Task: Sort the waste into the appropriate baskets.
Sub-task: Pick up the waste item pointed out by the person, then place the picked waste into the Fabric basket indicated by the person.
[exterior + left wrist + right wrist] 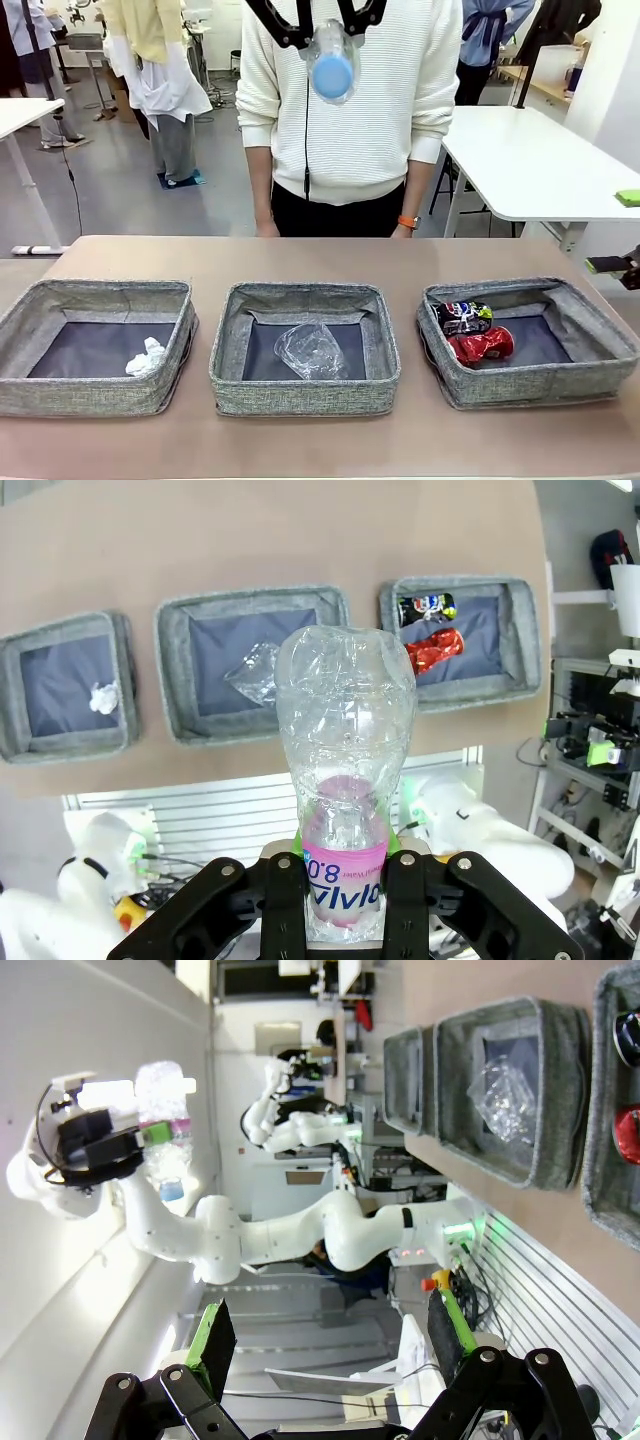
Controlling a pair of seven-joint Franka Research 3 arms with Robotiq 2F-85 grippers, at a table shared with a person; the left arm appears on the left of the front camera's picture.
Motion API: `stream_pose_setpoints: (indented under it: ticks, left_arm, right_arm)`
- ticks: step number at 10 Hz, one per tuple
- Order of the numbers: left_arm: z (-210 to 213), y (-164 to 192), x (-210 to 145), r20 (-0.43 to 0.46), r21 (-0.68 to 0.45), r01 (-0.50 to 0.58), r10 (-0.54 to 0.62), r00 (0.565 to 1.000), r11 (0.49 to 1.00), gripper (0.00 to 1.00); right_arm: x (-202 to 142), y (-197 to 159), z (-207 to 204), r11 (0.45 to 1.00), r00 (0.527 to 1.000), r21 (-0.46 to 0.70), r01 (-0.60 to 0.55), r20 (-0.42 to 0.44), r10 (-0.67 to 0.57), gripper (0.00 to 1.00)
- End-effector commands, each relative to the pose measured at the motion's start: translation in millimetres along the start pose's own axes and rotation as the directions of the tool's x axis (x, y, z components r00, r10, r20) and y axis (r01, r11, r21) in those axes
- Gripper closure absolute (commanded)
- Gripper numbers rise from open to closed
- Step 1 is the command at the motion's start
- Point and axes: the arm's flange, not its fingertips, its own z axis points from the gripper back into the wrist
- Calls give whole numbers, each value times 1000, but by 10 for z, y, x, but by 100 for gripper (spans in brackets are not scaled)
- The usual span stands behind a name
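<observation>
Bottle [345,780]: clear crumpled plastic, pink label, blue cap, clamped at the label band between my left gripper's [345,880] green pads. I have that arm raised high over the table, bottle roughly level, base pointing away from me; the middle basket [180,630] contains the plastic cup [252,675]. My right gripper [325,1345] hangs with fingers spread wide, holding nothing.
</observation>
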Motion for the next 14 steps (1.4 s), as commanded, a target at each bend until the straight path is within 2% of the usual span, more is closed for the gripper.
stream_pose_setpoints:
  ticks: [1,14]
  left_arm:
    - [12,54,-24,11,16,16,-17,1000,1000,78]
    - [12,54,-24,11,16,16,-17,1000,1000,78]
  right_arm:
    - [14,17,-11,1000,1000,13,-7,3,7,0]
    - [14,17,-11,1000,1000,13,-7,3,7,0]
